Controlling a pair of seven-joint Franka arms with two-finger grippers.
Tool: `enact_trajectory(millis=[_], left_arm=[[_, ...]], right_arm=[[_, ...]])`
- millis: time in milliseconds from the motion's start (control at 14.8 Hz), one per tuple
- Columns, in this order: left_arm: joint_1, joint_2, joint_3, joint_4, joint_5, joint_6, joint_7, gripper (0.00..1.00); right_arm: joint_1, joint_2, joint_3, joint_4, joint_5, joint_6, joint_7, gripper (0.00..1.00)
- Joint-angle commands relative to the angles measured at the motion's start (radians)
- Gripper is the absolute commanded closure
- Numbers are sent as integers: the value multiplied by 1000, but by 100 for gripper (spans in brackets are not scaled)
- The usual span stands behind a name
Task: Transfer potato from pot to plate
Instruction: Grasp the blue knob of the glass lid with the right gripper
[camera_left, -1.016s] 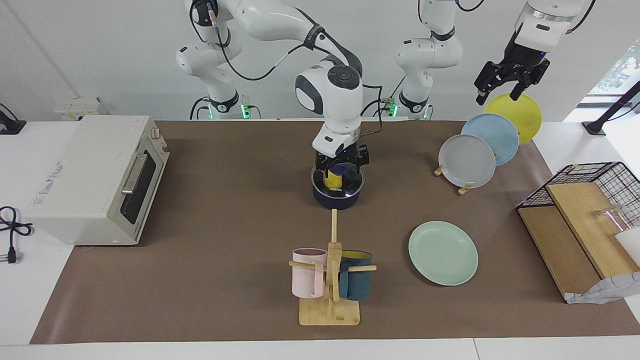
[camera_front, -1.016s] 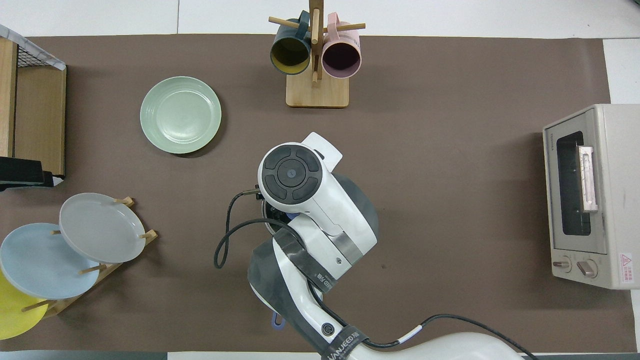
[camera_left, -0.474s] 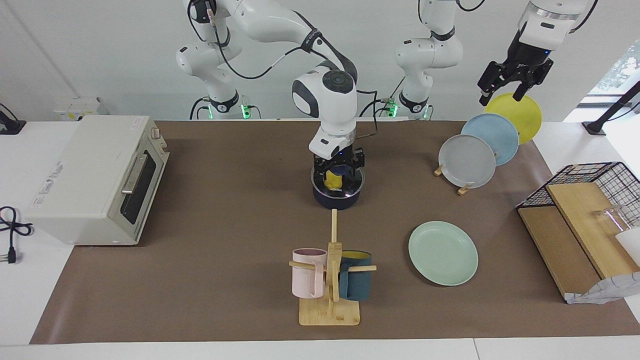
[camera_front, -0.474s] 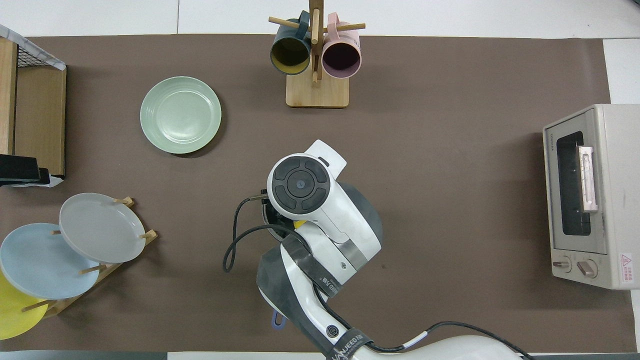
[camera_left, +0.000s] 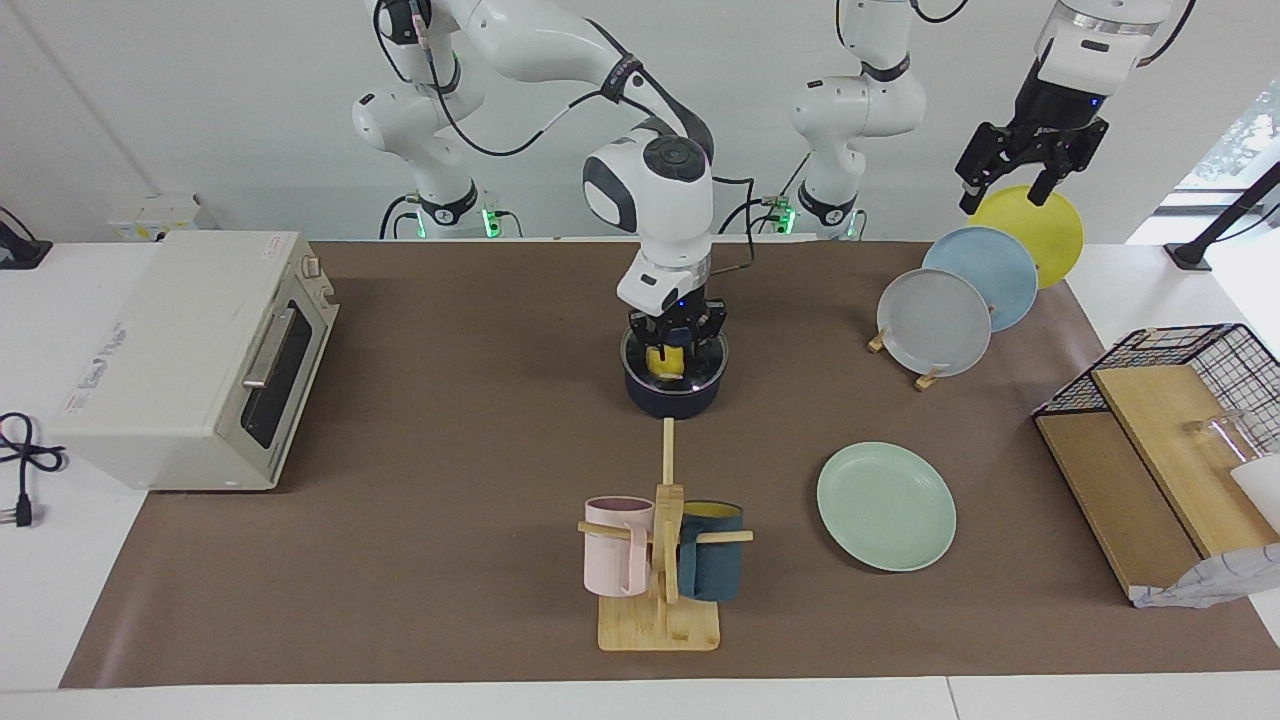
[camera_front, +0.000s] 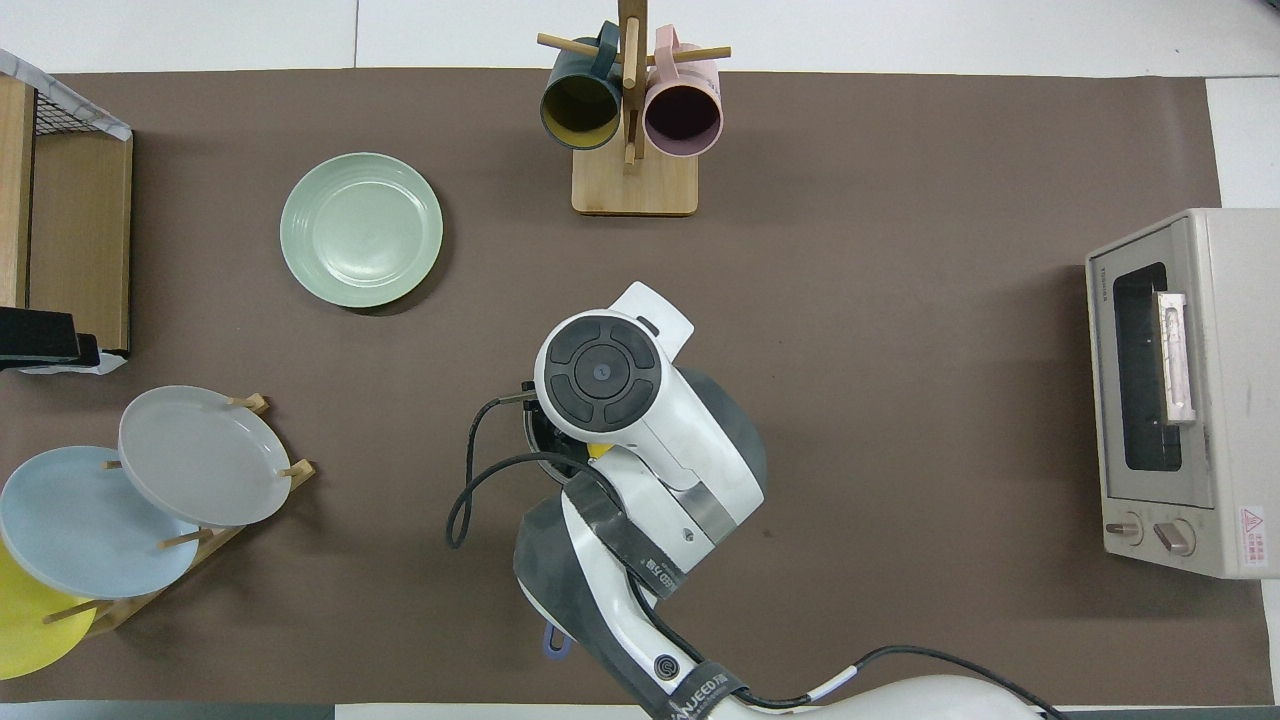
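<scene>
The navy pot (camera_left: 672, 398) stands mid-table, nearer to the robots than the mug rack. The yellow potato (camera_left: 667, 360) is in it. My right gripper (camera_left: 670, 366) reaches straight down into the pot, its fingers closing on both sides of the potato. In the overhead view the right arm covers the pot, and only a sliver of potato (camera_front: 598, 450) and the blue handle's end (camera_front: 553, 642) show. The mint-green plate (camera_left: 886, 506) lies bare toward the left arm's end, also in the overhead view (camera_front: 361, 229). My left gripper (camera_left: 1003, 195) waits open in the air between the plate rack and the wire basket.
A wooden mug rack (camera_left: 660, 560) with a pink and a teal mug stands farther from the robots than the pot. A plate rack (camera_left: 933, 322) holds grey, blue and yellow plates. A toaster oven (camera_left: 190, 355) and a wire basket (camera_left: 1170, 400) stand at the table's ends.
My right gripper has turned a little and settled lower into the pot, and its fingers have closed in on the potato. The left gripper has barely shifted.
</scene>
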Motion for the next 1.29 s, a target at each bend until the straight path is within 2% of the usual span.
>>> enact_trajectory(millis=[0, 203, 339, 474, 677, 745, 880, 1083, 1151, 1219], left_arm=[[-2, -22, 3, -31, -3, 39, -1, 0], [1, -23, 1, -34, -3, 30, 4, 0], [-5, -25, 1, -34, -3, 23, 6, 0], [-8, -27, -2, -40, -3, 29, 7, 0], [-34, -56, -2, -100, -3, 36, 7, 0], [-36, -59, -2, -100, -3, 30, 9, 0], [-43, -59, -2, -100, -3, 28, 9, 0], [-47, -60, -2, -103, -3, 23, 6, 0], [-48, -62, -2, -106, -3, 23, 6, 0], [-48, -62, -2, -106, -6, 25, 4, 0]], right_arm=[[5, -22, 1, -28, -11, -10, 9, 71], [-1, -12, 1, 18, -11, -48, 8, 75], [-4, -10, 1, 23, -12, -59, 8, 83], [2, -13, 1, 15, -11, -49, 11, 83], [5, -16, 1, 7, -7, -47, 21, 82], [5, -18, 1, 4, -7, -47, 21, 77], [4, -18, 1, 1, -7, -41, 21, 61], [4, -21, 1, -16, -7, -16, 20, 32], [4, -21, 1, -16, -7, -16, 20, 30], [4, -19, 1, -16, -7, -15, 20, 22]])
